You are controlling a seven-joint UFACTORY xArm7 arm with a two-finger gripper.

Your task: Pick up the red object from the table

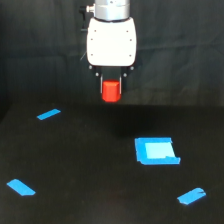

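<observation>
The red object (111,91) is a small stubby red-orange block hanging well above the black table (85,165). My gripper (111,90) holds it from above, its short dark fingers (101,84) closed against the block's sides beneath the white gripper body. The block's lower half shows below the fingers. Nothing touches it from underneath.
A blue square patch (156,150) lies on the table at the exterior view's right. Blue tape strips sit at the back left (48,114), front left (21,187) and front right (191,196). A black backdrop hangs behind the arm.
</observation>
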